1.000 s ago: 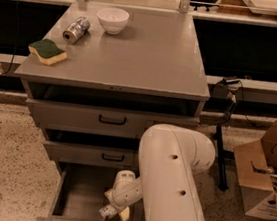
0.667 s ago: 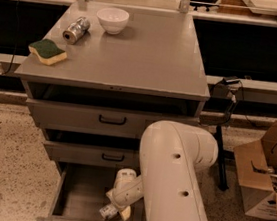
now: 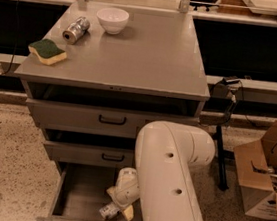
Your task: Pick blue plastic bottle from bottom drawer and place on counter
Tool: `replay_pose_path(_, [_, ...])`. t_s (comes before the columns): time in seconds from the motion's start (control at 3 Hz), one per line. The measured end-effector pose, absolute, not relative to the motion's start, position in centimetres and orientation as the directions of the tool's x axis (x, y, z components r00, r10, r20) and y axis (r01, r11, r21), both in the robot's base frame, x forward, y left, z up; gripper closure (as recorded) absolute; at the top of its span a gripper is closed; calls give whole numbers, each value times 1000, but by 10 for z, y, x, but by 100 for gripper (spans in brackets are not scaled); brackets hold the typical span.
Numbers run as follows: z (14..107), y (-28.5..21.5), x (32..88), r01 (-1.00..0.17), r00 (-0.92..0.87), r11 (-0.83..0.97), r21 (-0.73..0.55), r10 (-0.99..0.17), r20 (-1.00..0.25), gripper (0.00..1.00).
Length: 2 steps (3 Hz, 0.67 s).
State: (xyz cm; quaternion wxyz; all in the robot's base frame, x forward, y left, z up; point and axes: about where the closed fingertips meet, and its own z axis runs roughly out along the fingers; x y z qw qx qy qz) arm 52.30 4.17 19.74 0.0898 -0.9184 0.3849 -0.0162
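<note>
Gripper (image 3: 118,209) in bottom drawer (image 3: 79,192), seemingly behind arm (image 3: 172,187)

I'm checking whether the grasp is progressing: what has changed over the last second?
The arm shifted slightly left. The claw stays low inside the bottom drawer, right beside the blue plastic bottle lying there. The can, bowl and sponge sit on the counter as before.

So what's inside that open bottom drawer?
The gripper reaches down into the bottom drawer, right at the blue plastic bottle lying near its front. The big white arm covers the drawer's right side.
</note>
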Motion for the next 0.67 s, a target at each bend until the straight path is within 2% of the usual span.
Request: replay_pose_path(0.67, [165, 56, 550, -686, 718, -700, -198, -695, -31, 17])
